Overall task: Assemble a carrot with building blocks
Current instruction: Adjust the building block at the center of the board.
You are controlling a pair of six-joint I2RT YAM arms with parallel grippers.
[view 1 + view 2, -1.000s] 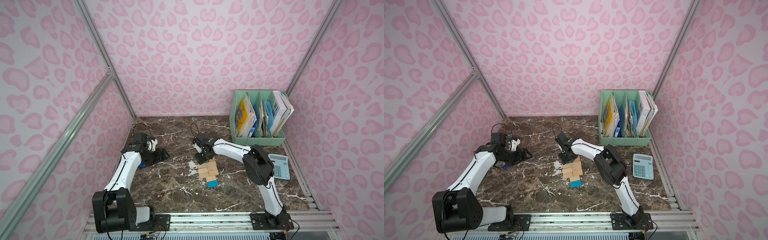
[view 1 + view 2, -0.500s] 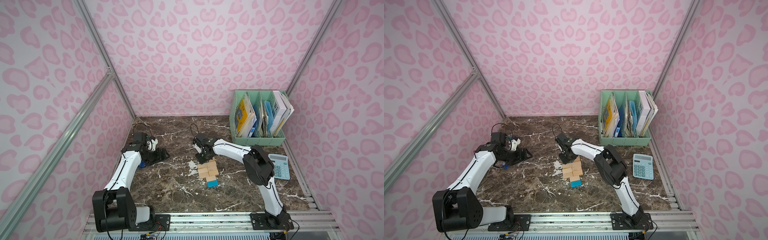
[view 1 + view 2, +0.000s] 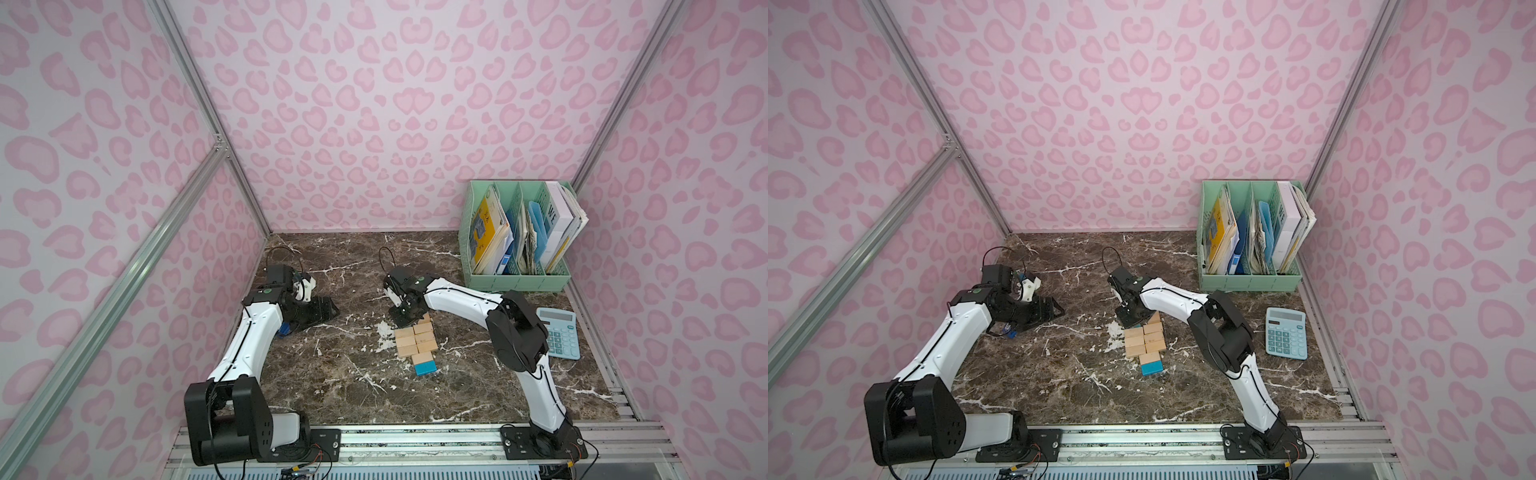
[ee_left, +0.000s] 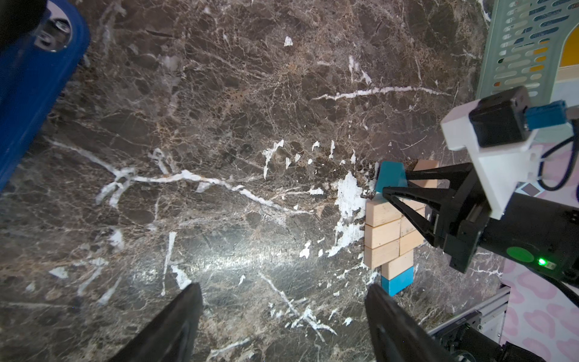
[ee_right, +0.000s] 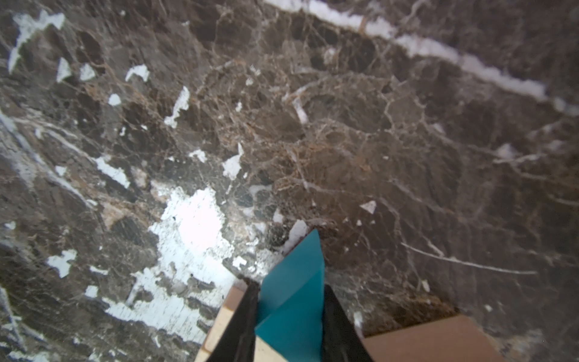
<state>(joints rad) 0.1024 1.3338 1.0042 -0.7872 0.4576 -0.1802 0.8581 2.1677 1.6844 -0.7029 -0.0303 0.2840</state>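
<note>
The dark brown marble counter (image 3: 332,395) carries everything. At its back corner stands a mint-green plastic file rack (image 3: 515,282) stuffed with papers, well apart from the work and no hindrance.

The left claw (image 4: 282,291) hovers with its jaws spread wide and nothing between them, well to the side of the build.

A light-blue calculator (image 3: 559,338) lies beyond the right arm's elbow, also out of the way.

The carrot (image 3: 417,343) lies flat near the counter's middle. Its two-wide body of light-wood rectangular blocks looks complete, narrowing to one light-wood block and then the blue rectangular end block (image 3: 426,367).

At the opposite end, the right claw (image 5: 289,286) clenches the blue triangular block (image 5: 294,275), a jaw against each flank. A light-wood piece (image 4: 424,164) sits just beside it; the claw hides much of its shape.

By my judgement the task is nearly finished: what remains is seating the triangle against the body and letting go without nudging the neighbouring blocks.
</note>
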